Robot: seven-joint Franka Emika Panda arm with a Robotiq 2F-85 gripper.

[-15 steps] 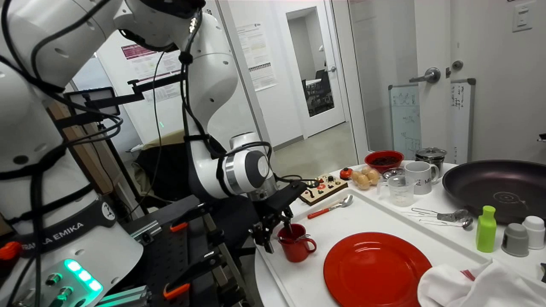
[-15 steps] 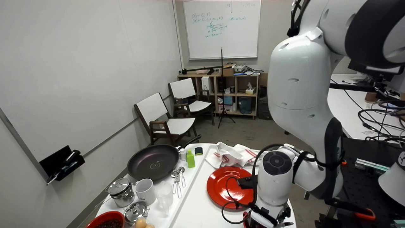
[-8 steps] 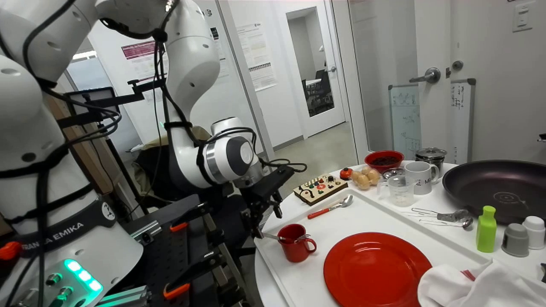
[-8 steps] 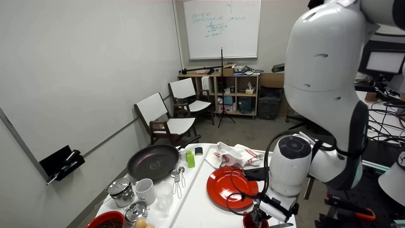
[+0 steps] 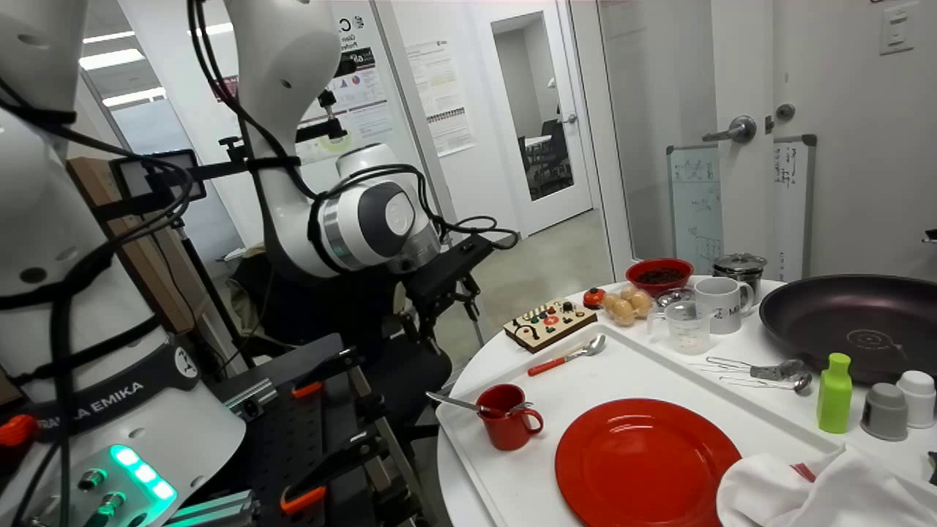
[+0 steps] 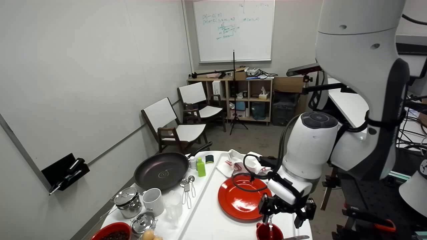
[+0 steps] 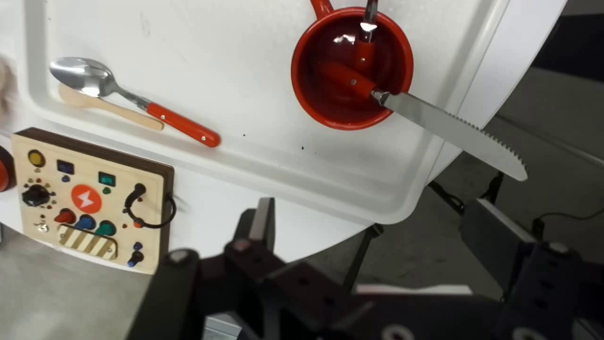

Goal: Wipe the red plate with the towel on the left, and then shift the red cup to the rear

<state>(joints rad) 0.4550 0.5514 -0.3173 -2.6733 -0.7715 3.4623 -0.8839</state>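
The black two-fingered gripper (image 7: 373,222) hangs in mid-air, clear of the small, glossy red mug (image 5: 506,433), its jaws spread wide and holding nothing. In an exterior view, the mug stands upright near the left edge of the shallow white tray (image 5: 528,479), handle to the right. A serrated steel knife (image 7: 424,113) with a red handle leans in the mug, blade over the rim, beside a second red-handled utensil (image 7: 364,49). Right of the mug lies the large, flat, round, glossy red plate (image 5: 648,461). The folded white cloth towel (image 5: 827,494), striped red, lies at the near right, just beside the plate; whether they touch cannot be told. Beyond the mug lies a red-handled steel spoon (image 7: 163,115).
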